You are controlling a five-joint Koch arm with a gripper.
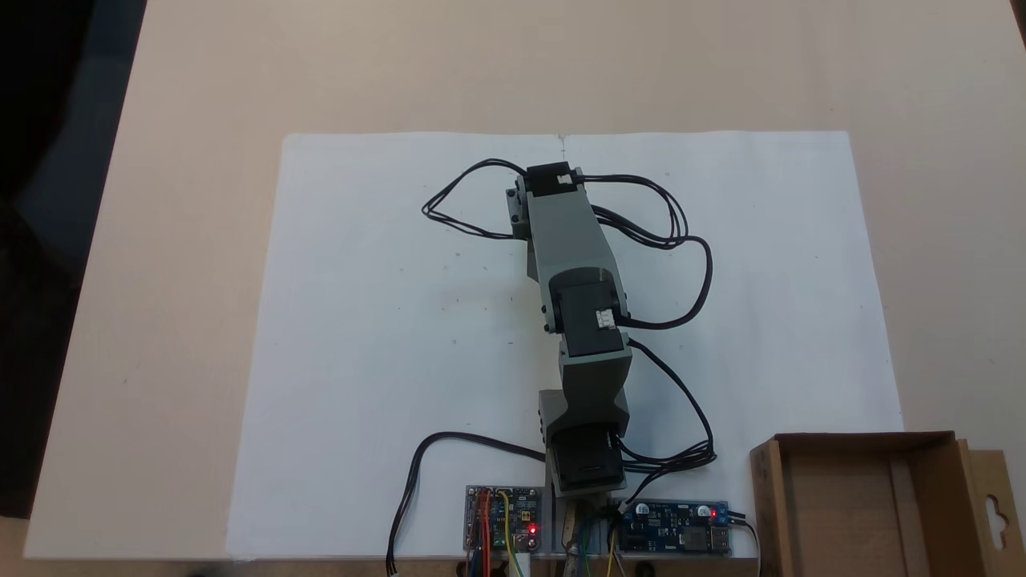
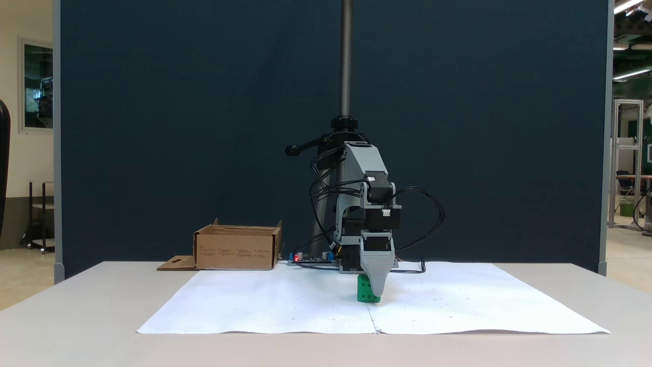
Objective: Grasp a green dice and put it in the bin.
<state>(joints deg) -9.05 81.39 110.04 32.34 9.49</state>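
While the grey end effector (image 2: 376, 293) reaches down over the small bright green plastic dice (image 2: 364, 294), its spread untellable, it should close squarely before lifting toward the brown cardboard bin (image 2: 237, 251).

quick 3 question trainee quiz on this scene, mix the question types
1. True or false: the small bright green dice already lies inside the brown cardboard box.
2. In the front fixed view, where is the grey gripper relative to the dice? A) lowered right at the dice B) high above the box C) off the white paper sheet
3. Fill in: in the top-down fixed view, the box sits at the bottom ____ corner.

Key
1. False: the dice sits on the paper, apart from the box.
2. A
3. right
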